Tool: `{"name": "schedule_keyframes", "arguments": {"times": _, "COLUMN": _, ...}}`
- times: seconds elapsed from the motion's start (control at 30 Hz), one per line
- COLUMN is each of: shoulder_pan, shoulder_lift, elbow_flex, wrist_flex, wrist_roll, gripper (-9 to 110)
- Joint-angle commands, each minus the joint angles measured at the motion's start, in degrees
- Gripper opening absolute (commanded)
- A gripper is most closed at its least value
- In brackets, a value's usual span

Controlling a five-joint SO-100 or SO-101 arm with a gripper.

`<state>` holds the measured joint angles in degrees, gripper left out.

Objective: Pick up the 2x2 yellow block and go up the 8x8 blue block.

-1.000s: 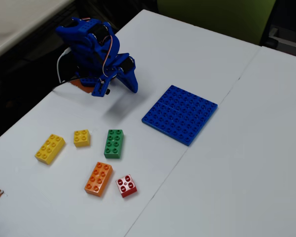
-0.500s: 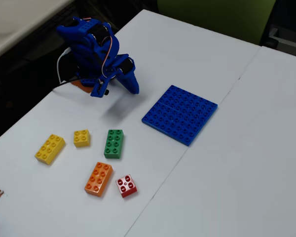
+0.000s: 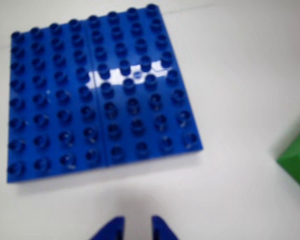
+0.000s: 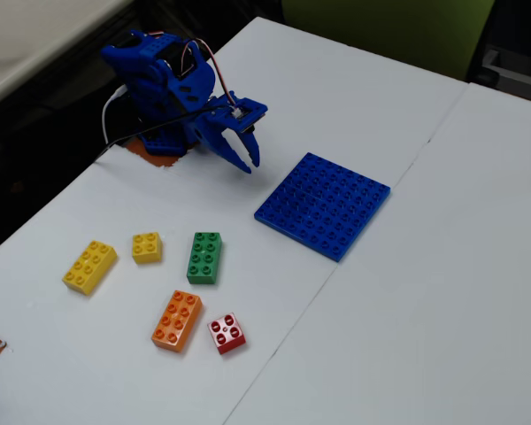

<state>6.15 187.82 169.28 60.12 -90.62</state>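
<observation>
Fixed view: the 2x2 yellow block point(image 4: 147, 247) lies flat on the white desk point(image 4: 407, 292), studs up, in the left group of bricks. It is square, so no long axis; its edges sit slightly skewed to the frame. It is between the longer yellow brick point(image 4: 89, 266) on its left and the green brick point(image 4: 204, 258) on its right, touching neither.

The 8x8 blue block point(image 4: 323, 204) lies flat, studs up, turned diamond-wise in this view, well apart from the brick group. Nothing rests on it.

Count: two yellow bricks (one 2x2, one longer), one green, one orange point(image 4: 177, 320), one red point(image 4: 227, 333), one blue baseplate.

End effector point(image 4: 247, 162): raised over the desk between the arm base and the baseplate, fingers pointing down, empty. In the wrist view the two blue fingertips point(image 3: 111, 231) show a narrow gap between them, grasping nothing; the baseplate point(image 3: 97, 90) fills the upper left and a green brick corner point(image 3: 297, 159) enters at the right edge.
</observation>
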Motion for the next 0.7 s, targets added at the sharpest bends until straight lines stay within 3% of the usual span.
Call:
{"name": "schedule_keyframes", "arguments": {"times": 0.0, "shoulder_pan": 1.8, "shoulder_lift": 2.5, "elbow_flex": -4.1, "wrist_flex": 2.5, "wrist_roll": -7.8, "gripper": 12}}
{"name": "schedule_keyframes", "arguments": {"times": 0.2, "shoulder_pan": 7.7, "shoulder_lift": 1.3, "elbow_flex": -7.1, "wrist_flex": 5.5, "wrist_roll": -13.4, "gripper": 18}}
{"name": "schedule_keyframes", "arguments": {"times": 0.33, "shoulder_pan": 14.4, "shoulder_lift": -16.4, "elbow_flex": -17.8, "wrist_flex": 7.9, "wrist_roll": -28.8, "gripper": 21}}
{"name": "schedule_keyframes", "arguments": {"times": 0.53, "shoulder_pan": 28.0, "shoulder_lift": -50.4, "elbow_flex": -48.2, "wrist_flex": 18.8, "wrist_roll": -54.6, "gripper": 24}}
{"name": "schedule_keyframes", "arguments": {"times": 0.67, "shoulder_pan": 34.7, "shoulder_lift": -64.6, "elbow_flex": -57.7, "wrist_flex": 17.8, "wrist_roll": -70.1, "gripper": 25}}
